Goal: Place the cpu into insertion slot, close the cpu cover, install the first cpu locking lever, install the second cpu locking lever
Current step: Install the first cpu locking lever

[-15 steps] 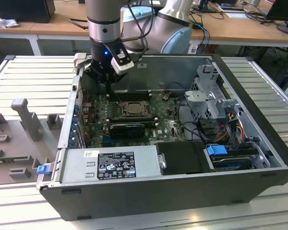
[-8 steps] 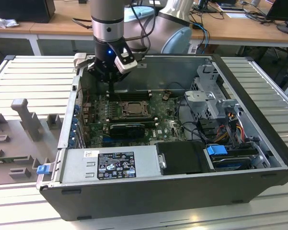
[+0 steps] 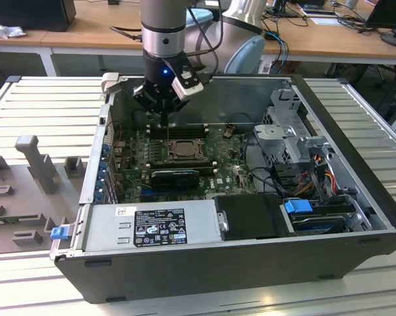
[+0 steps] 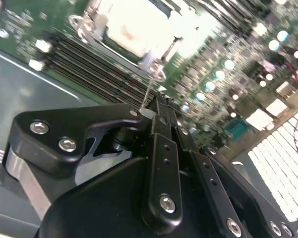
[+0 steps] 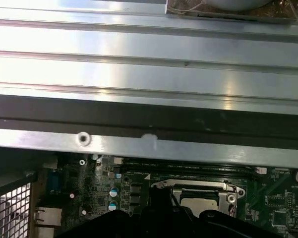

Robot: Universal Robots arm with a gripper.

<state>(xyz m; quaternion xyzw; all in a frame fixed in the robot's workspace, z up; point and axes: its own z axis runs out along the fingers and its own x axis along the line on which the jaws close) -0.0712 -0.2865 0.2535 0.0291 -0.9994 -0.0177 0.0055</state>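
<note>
The insertion slot (image 3: 184, 150) sits on the green board inside the open computer case. The cpu (image 5: 198, 202) lies in it, pale, and the cpu cover (image 5: 188, 186) frames it, lying flat over it. My gripper (image 3: 163, 125) hangs just behind the slot, on the side of the long black memory slots, and its fingers are shut. In the second wrist view a thin metal locking lever (image 4: 161, 64) rises at a slant from the slot's corner. Its free end reaches the tips of my gripper (image 4: 156, 106). Whether the lever is clamped or only touched, I cannot tell.
The case's back wall (image 5: 149, 74) stands close behind the gripper. A grey power supply (image 3: 151, 227) lies along the front, a black block (image 3: 174, 176) sits in front of the slot, and a drive cage with cables (image 3: 296, 151) is on the exterior view's right.
</note>
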